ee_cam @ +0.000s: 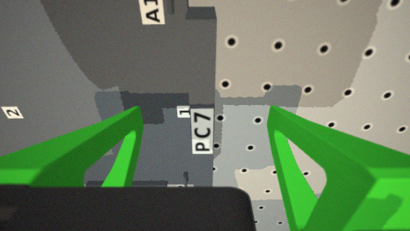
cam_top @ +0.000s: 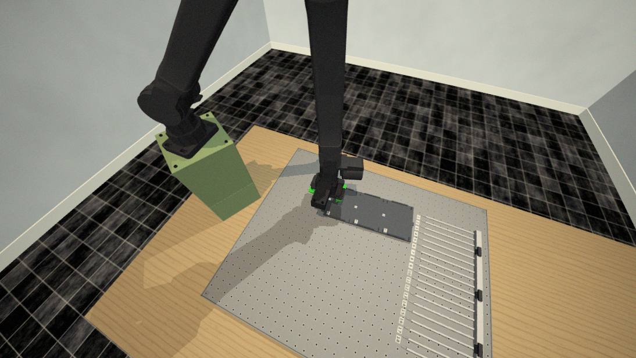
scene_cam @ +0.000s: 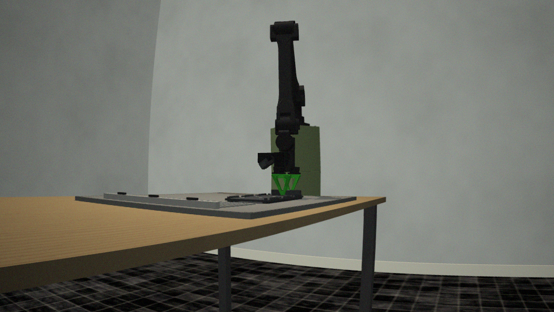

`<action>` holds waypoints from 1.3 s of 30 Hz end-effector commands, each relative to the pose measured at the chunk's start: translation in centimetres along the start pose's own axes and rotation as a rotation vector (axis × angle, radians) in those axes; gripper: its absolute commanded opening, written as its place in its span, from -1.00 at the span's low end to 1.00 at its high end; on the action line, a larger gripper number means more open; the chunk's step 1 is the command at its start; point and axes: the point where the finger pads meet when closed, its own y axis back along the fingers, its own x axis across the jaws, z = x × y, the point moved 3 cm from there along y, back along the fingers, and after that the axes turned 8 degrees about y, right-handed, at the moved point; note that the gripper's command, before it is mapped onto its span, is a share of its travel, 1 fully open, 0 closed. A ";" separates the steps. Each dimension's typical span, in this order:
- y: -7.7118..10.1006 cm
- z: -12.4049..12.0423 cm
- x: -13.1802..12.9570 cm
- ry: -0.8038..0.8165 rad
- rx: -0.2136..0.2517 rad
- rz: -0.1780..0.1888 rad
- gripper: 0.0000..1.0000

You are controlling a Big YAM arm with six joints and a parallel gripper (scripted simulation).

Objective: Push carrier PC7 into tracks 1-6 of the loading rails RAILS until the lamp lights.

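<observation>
Grey walls (cam_top: 111, 66), blk tile floor (cam_top: 445, 124), wood table (scene_cam: 96, 228)

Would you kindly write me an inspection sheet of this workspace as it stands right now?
Surface: wooden table carrying a grey perforated plate.
Job's things: carrier PC7 lies flat on the plate, loose in front of the loading rails, not yet in the tracks; its label shows in the wrist view. Lamps on the stop bar look dark.
Clutter: nothing seen.
Grippers: gripper low over the carrier's handle end, green fingers apart and closing, nothing gripped yet.
Cables: nothing seen.
Surroundings: green pedestal under the arm, dark tiled floor, pale walls.
</observation>
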 end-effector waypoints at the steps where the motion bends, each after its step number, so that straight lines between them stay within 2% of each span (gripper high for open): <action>1: 1.1 0.5 1.4 -0.005 -0.001 0.041 -1.00; 5: 1.1 0.5 1.4 -0.005 -0.001 0.041 -1.00; 6: 0.5 0.1 0.7 -0.002 -0.001 0.018 -1.00; 33: 0.5 0.1 0.7 -0.002 -0.001 0.018 -1.00; 35: 1.1 0.5 1.1 -0.091 0.001 0.031 -1.00; 39: 1.1 0.6 1.1 -0.107 0.000 0.031 -1.00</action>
